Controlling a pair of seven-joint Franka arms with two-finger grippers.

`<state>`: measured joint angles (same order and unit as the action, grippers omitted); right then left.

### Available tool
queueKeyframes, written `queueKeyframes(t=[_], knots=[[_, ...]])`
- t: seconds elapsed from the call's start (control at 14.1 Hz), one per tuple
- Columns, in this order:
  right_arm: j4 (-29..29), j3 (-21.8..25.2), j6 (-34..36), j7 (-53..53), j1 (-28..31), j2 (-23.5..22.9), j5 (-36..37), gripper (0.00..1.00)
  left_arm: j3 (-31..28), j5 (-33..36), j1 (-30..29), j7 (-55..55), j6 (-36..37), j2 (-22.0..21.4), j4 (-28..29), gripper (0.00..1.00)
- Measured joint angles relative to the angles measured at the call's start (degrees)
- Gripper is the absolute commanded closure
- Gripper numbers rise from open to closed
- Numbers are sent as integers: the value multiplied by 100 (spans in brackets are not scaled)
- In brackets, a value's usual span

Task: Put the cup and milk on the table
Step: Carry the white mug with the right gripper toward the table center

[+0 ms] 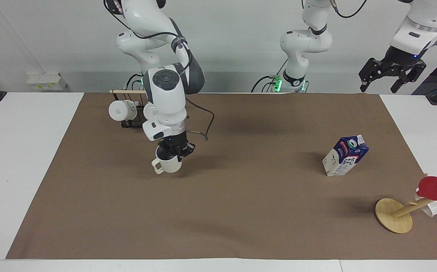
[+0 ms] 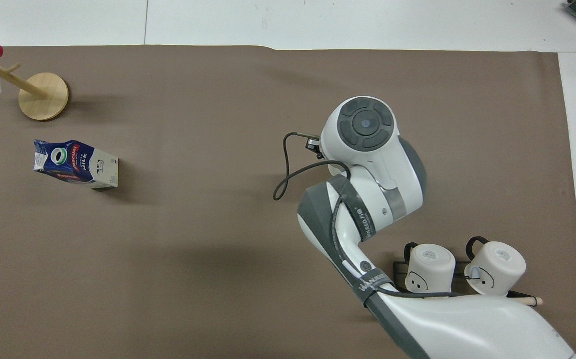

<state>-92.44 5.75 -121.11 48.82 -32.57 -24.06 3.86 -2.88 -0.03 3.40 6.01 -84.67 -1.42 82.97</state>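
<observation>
Fingers of my right gripper (image 1: 172, 150) pinch the rim of the cup (image 1: 168, 164), one inside the bowl and one outside, with the handle sticking out toward the right arm's end of the table. I hold the cup upright just above the mat (image 1: 218, 211), over open brown surface; I judge from its close shadow that it is barely clear of the mat, though I cannot tell for sure whether the base touches. In the overhead view my own wrist hides the cup entirely.

From the cup, the rack (image 1: 129, 113) with two white mugs (image 2: 430, 268) sits at about eleven o'clock in the facing view, and the milk (image 1: 345, 156) stands on the mat at three o'clock, well apart, leaning a little.

To finish this step well I would lower straight down, keep the cup level, and spread the fingers only once the base sits flat, then lift vertically so the inner finger does not drag the rim.

My left gripper (image 1: 390, 71) waits open, raised at the left arm's end.
</observation>
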Motion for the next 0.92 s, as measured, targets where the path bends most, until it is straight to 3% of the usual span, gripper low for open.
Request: queueKeyframes(t=[0.28,0.92], knots=[[190,1,-41,376,-331,-327,14,100,0,0,0,1,-8,0,0,0],[237,1,-452,726,-648,-586,210,100,-8,0,0,1,-198,0,0,0]])
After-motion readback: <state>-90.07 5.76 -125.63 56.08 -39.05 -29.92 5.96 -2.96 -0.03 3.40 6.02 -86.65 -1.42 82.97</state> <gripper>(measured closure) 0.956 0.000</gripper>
